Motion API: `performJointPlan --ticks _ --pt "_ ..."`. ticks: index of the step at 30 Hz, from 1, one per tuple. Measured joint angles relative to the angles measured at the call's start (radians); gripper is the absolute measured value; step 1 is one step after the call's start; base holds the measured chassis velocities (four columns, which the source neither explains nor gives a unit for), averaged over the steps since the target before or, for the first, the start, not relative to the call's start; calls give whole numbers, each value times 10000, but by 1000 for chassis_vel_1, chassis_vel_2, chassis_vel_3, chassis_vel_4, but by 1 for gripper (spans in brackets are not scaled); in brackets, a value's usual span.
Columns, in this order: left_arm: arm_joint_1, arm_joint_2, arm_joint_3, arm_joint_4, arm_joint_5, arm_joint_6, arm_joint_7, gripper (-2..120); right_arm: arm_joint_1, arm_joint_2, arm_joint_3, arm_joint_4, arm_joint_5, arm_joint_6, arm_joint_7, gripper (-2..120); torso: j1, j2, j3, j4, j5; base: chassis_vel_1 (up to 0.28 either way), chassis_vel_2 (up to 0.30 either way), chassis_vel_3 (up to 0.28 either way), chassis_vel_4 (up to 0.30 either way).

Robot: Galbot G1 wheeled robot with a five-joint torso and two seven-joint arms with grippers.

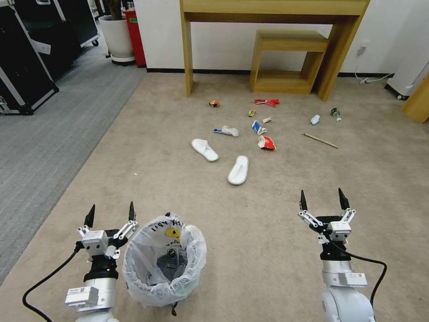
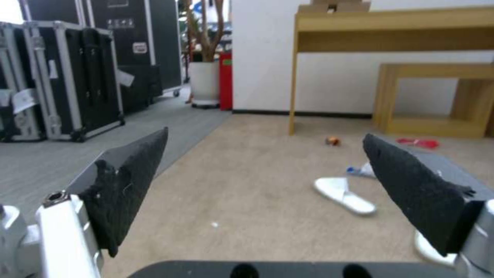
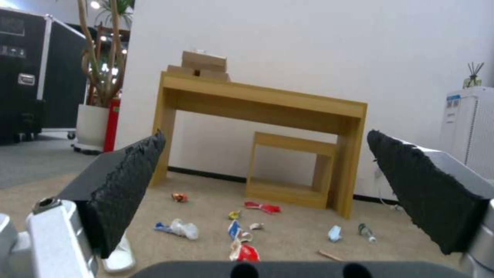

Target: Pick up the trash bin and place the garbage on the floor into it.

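Ahead, beige carpet (image 1: pixel 134 147), scattered garbage (image 1: pixel 250 129), wooden desk (image 1: pixel 272 9)

Beige-tan carpet floor (image 1: pixel 313 214) meets grey striped carpet (image 1: pixel 40 138) at 9 o'clock. The trash bin (image 1: pixel 164 266), dark inside, wears a translucent whitish bag marked with yellow and black. Two white slippers (image 1: pixel 205 150) lie near red wrappers (image 1: pixel 267 102), a blue-and-white carton (image 1: pixel 258 128) and an orange packet (image 1: pixel 214 103). Both grippers, left (image 1: pixel 111 213) and right (image 1: pixel 323 200), show black fingers on silver-white bodies.
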Motion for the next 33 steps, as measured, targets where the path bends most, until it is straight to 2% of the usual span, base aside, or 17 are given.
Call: performJointPlan --ticks 8,11,12,16,17,19,20,24,25,27,28,32,33 --pt "511 585 -299 -454 -407 959 -454 100 6 -252 61 -80 246 0 9 100 0 1 0 0 -4 0 0 0 0" --pt "823 1174 -475 -684 -667 1500 -808 100 -16 -393 63 -203 270 -6 11 100 0 1 0 -1 -5 0 0 0 0" --pt "823 1174 -475 -684 -667 1500 -808 100 -16 -393 63 -203 270 -6 11 100 0 1 0 -1 -5 0 0 0 0" --pt "1460 2284 -536 -981 -1255 2362 -1437 100 17 -445 37 -335 336 -53 19 100 0 1 0 1 -4 0 0 0 0" --pt "1460 2284 -536 -981 -1255 2362 -1437 100 17 -445 37 -335 336 -53 19 100 0 1 0 1 -4 0 0 0 0" --pt "1710 2897 -432 -1019 -1695 2923 -1819 100 10 -437 16 -386 335 -53 20 100 0 0 0 1 -5 0 0 0 0" --pt "1710 2897 -432 -1019 -1695 2923 -1819 100 10 -437 16 -386 335 -53 20 100 0 0 0 1 -5 0 0 0 0" --pt "1977 3882 -256 -1671 -3113 3993 -2473 100 0 -416 23 -475 314 -39 30 100 0 1 0 0 -4 0 0 0 0" --pt "1977 3882 -256 -1671 -3113 3993 -2473 100 0 -416 23 -475 314 -39 30 100 0 1 0 0 -4 0 0 0 0" --pt "2075 4475 -303 -2169 -4540 4643 -2916 100 -8 -430 63 -482 314 -32 55 100 0 1 0 -1 -4 0 0 0 0" --pt "2075 4475 -303 -2169 -4540 4643 -2916 100 -8 -430 63 -482 314 -32 55 100 0 1 0 -1 -4 0 0 0 0" --pt "1690 5783 -795 -2858 -7598 5941 -4013 100 -71 -461 152 -445 298 -29 101 100 0 1 0 0 -4 0 0 0 0" --pt "1690 5783 -795 -2858 -7598 5941 -4013 100 -71 -461 152 -445 298 -29 101 100 0 1 0 0 -4 0 0 0 0"
